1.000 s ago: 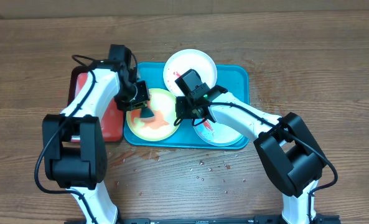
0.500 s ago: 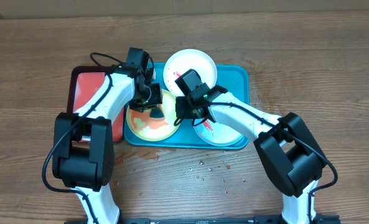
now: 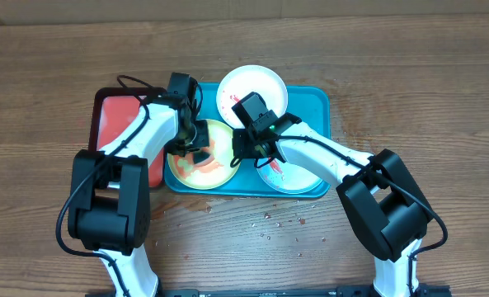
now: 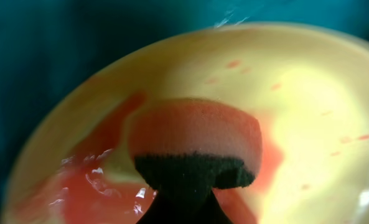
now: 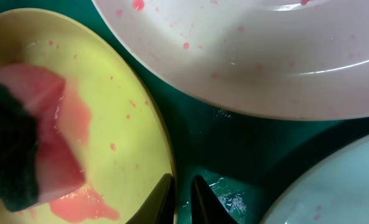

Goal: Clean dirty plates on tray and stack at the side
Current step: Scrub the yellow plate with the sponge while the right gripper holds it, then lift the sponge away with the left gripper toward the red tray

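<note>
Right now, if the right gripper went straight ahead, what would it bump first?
Likely the teal tray, beside the rim of the yellow plate; the right gripper looks almost on it.

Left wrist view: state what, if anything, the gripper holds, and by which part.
The left gripper holds a red foam sponge, pinched by its black scouring layer; the red face presses on the yellow-green round plate.

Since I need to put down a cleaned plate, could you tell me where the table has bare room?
Bare wood lies right of the teal tray, along the far edge of the table, and left of the red tray. The teal tray is crowded: three plates, with left end effector and right end effector at the yellow-green plate.
</note>
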{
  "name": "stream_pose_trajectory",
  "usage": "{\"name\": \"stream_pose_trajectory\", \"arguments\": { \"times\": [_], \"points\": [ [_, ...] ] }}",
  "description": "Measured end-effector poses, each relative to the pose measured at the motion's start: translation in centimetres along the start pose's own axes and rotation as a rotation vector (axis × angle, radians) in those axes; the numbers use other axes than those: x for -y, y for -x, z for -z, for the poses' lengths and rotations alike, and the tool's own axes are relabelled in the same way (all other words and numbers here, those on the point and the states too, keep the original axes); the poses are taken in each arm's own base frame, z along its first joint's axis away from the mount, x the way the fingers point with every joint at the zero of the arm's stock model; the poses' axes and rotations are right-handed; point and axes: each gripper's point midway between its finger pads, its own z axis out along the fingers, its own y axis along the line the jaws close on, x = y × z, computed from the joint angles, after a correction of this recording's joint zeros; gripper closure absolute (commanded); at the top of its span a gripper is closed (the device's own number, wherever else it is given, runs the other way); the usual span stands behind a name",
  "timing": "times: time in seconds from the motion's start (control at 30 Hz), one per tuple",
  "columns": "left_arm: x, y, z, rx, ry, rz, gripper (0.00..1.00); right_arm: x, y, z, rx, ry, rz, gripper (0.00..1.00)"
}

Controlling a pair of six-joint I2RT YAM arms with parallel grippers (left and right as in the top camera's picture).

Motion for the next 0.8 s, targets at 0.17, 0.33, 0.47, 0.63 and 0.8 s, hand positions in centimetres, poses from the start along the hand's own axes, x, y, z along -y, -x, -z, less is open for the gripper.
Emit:
{"name": "stream_pose_trajectory", "arguments": {
  "times": [0.17, 0.33, 0.47, 0.63, 0.8],
  "points": [
    [-3.0, -0.9, 1.3, -0.056, 0.136, 0.048, 0.96, 0.2, -0.2, 0.0, -0.006, -0.007, -0.001, 0.89],
    [-3.6, 0.8, 4.1, -0.035, 0.186, 0.076, 0.96, 0.3, -0.2, 0.0, -0.009, -0.015, -0.001, 0.90],
    [-3.7, 2.3, 7.3, -0.006, 0.221, 0.088, 0.96, 0.4, -0.2, 0.0, -0.008, -0.017, -0.001, 0.94],
    [-3.5, 3.6, 11.1, 0.029, 0.224, 0.118, 0.96, 0.5, -0.3, 0.0, -0.013, -0.022, 0.012, 0.96],
    [-2.8, 4.5, 13.7, 0.089, 0.161, 0.151, 0.96, 0.4, -0.3, 0.3, -0.021, -0.027, 0.035, 0.96]
  ]
}}
